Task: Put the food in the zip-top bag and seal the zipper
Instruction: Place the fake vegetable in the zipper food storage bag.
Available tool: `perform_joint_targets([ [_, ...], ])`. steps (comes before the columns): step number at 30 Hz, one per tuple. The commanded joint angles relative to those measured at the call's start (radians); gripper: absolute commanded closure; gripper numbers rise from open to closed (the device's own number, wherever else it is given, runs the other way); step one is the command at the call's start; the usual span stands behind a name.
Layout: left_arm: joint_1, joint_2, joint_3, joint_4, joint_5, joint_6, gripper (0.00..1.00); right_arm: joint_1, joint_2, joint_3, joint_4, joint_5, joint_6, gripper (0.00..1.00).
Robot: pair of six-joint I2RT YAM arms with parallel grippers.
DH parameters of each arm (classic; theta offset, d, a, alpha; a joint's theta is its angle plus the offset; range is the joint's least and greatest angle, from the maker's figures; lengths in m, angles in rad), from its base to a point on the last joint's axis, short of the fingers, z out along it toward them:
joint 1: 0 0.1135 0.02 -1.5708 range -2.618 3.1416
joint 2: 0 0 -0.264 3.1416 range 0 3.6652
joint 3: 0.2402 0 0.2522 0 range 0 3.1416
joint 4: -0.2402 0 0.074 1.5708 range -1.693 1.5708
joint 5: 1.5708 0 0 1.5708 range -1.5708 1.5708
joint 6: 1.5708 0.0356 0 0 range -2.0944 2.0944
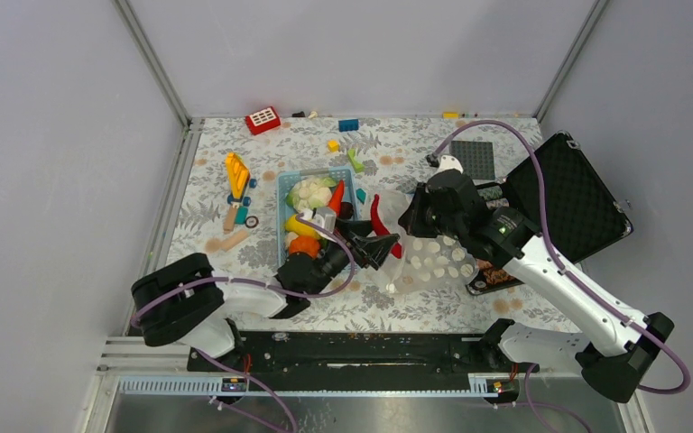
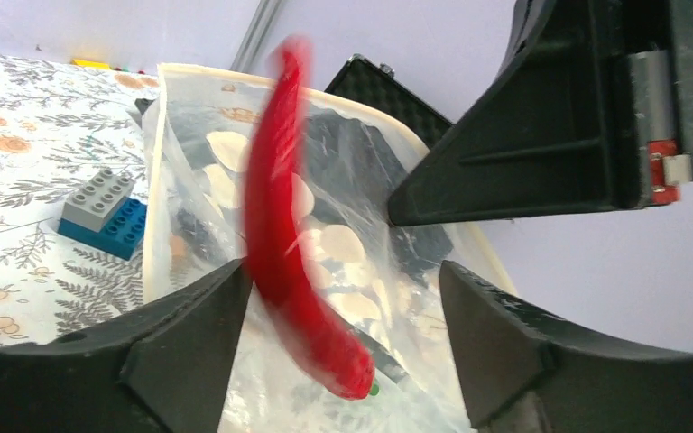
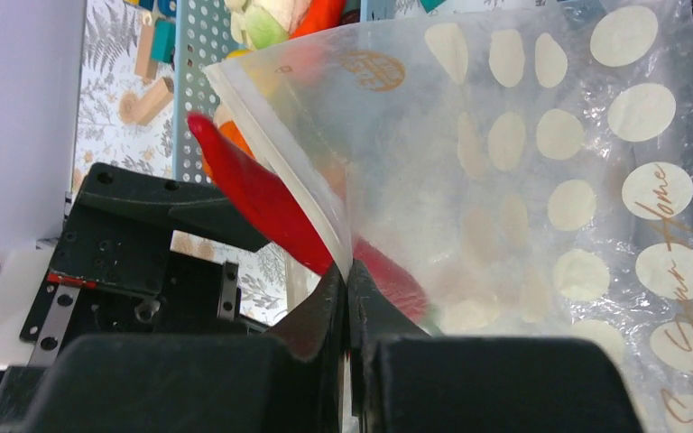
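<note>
The red chili point(image 2: 289, 271) stands almost upright between the spread fingers of the left claw point(image 2: 343, 289), its long axis pointing down into the mouth of the dotted bag point(image 2: 388, 253). Its green stem end is already behind the bag's clear film, while the pointed end sticks out above the rim. The claw is released: neither finger visibly presses the chili, though it passes just beside one. The left arm is the nearer one, reaching low across from the basket point(image 1: 284, 185) side of the bag. The right claw point(image 3: 347, 280) is clenched on the zipper point(image 3: 280, 167) at the bag's mouth, holding that edge up. Judged from this, the chili needs only to drop clear into the bag
</note>
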Motion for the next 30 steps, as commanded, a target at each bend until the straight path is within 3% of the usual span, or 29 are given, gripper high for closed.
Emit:
perform_joint_targets([
  [1, -0.014, -0.094, -0.014, 0.011, 0.02, 0.011, 0.11, -0.005, -0.041, -0.006, 0.087, 0.051, 0.041, 1.0],
  [3, -0.016, -0.135, -0.017, -0.031, 0.03, 0.014, 0.01, -0.004, -0.053, -0.024, 0.107, 0.066, 0.049, 1.0],
  [7, -0.016, -0.266, 0.004, -0.2, 0.057, 0.018, 0.01, -0.004, -0.074, -0.061, 0.135, 0.085, 0.061, 1.0],
  [14, -0.016, -0.518, 0.166, -0.82, 0.028, 0.064, 0.01, -0.026, -0.118, -0.136, 0.182, 0.086, 0.102, 1.0],
  [18, -0.015, -0.583, 0.274, -1.168, -0.149, 0.04, 0.01, -0.069, -0.128, -0.167, 0.183, 0.008, 0.121, 1.0],
  [21, 0.005, -0.558, 0.363, -1.454, -0.313, -0.033, 0.01, -0.102, -0.122, -0.185, 0.182, -0.039, 0.116, 1.0],
  [23, 0.052, -0.513, 0.402, -1.59, -0.322, -0.065, 0.01, -0.112, -0.115, -0.191, 0.179, -0.048, 0.106, 1.0],
  [26, 0.183, -0.417, 0.456, -1.776, -0.197, -0.118, 0.01, -0.115, -0.104, -0.188, 0.156, -0.047, 0.08, 1.0],
  [30, 0.323, -0.294, 0.477, -1.858, -0.048, -0.12, 0.01, -0.116, -0.099, -0.198, 0.143, -0.037, 0.062, 1.0],
])
